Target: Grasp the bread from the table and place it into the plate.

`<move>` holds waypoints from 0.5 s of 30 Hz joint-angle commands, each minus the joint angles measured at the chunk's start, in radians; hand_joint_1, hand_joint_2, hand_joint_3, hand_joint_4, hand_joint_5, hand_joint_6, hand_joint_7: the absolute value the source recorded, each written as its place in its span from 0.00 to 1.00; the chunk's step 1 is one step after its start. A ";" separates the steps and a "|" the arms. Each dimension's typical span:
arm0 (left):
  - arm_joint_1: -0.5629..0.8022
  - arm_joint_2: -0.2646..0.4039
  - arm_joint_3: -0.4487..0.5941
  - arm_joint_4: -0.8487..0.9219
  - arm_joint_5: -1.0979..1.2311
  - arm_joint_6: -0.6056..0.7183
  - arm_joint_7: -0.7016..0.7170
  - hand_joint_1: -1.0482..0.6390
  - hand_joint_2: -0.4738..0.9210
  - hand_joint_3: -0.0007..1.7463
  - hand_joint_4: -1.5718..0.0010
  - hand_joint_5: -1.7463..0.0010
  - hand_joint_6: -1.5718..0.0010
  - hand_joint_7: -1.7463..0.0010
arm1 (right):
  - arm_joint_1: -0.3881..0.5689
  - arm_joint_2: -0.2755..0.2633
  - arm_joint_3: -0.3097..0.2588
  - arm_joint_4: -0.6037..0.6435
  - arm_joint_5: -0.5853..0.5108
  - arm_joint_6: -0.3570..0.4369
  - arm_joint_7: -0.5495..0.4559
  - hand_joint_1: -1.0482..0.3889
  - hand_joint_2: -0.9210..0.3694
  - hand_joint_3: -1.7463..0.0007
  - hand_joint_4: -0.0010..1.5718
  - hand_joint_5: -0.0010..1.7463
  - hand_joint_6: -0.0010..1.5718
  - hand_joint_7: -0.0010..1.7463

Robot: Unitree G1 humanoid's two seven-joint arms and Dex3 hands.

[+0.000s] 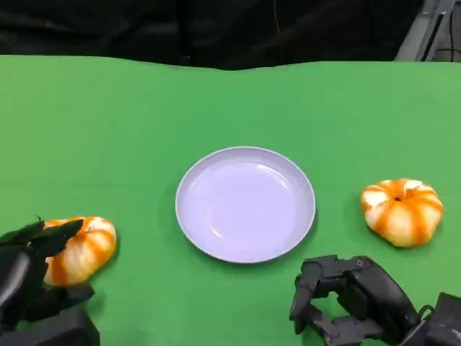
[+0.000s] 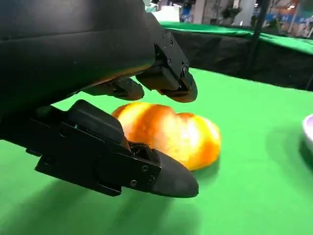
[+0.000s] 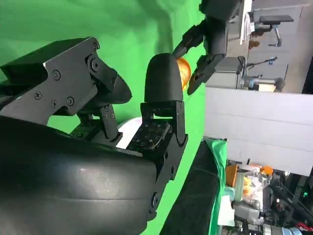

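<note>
A pale lilac plate [image 1: 245,204] lies in the middle of the green table. One orange-and-white striped bread [image 1: 81,250] sits at the left, a second bread [image 1: 402,210] at the right. My left hand [image 1: 27,282] reaches around the left bread from the near side. Its fingers [image 2: 166,78] hang above the bread [image 2: 171,133] and its thumb [image 2: 146,171] lies beside it, apart, without gripping. My right hand [image 1: 351,297] rests low near the front edge, below the plate, holding nothing. The right wrist view shows my left hand [image 3: 211,34] over the bread [image 3: 184,71].
The plate's rim [image 2: 308,131] lies to the right of the left bread, with bare green cloth between them. The table's far edge [image 1: 230,66] meets a dark backdrop. Room clutter [image 3: 254,186] stands beyond the table.
</note>
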 commanded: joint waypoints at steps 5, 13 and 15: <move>-0.084 0.039 -0.048 0.124 -0.040 0.003 0.005 0.10 1.00 0.12 0.72 0.99 0.65 1.00 | -0.002 -0.012 -0.012 0.002 0.005 -0.003 0.001 0.81 0.27 0.38 0.58 0.80 0.58 0.64; -0.174 0.038 -0.107 0.266 -0.057 -0.029 0.013 0.13 1.00 0.09 0.71 0.99 0.63 0.99 | 0.003 -0.013 -0.010 -0.010 -0.002 0.002 -0.007 0.81 0.27 0.38 0.58 0.80 0.58 0.65; -0.185 0.040 -0.120 0.284 -0.055 -0.035 0.024 0.13 1.00 0.09 0.71 0.99 0.63 0.99 | 0.003 -0.012 -0.010 -0.012 0.001 0.005 -0.006 0.81 0.27 0.38 0.58 0.80 0.58 0.65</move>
